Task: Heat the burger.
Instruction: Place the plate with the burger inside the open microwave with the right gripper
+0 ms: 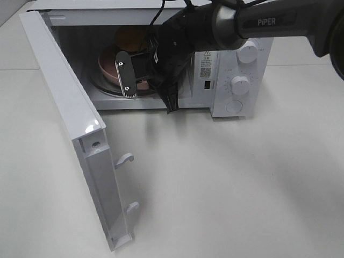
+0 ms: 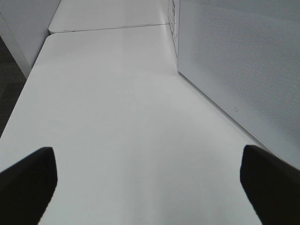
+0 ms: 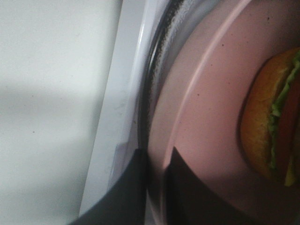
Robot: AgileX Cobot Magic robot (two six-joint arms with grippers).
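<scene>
**Setting, as we class it:** a robotics test room with office-type fittings.

**Grounds we record:**
- One white microwave (image 1: 257,80), its door (image 1: 64,107) swung open, standing directly on a plain white worktop (image 1: 215,188).
- A black and grey robot arm (image 1: 269,21) lettered "PiPER", reaching into the oven cavity.
- A second white table (image 2: 108,14) butted against the first along a thin seam.
- A dark, carpet-like floor (image 2: 9,79) beside the worktop edge.
- A pale flat wall panel (image 2: 26,28) rising beyond that floor.

We read the even light and uniform white surfaces as institutional rather than domestic.
</scene>
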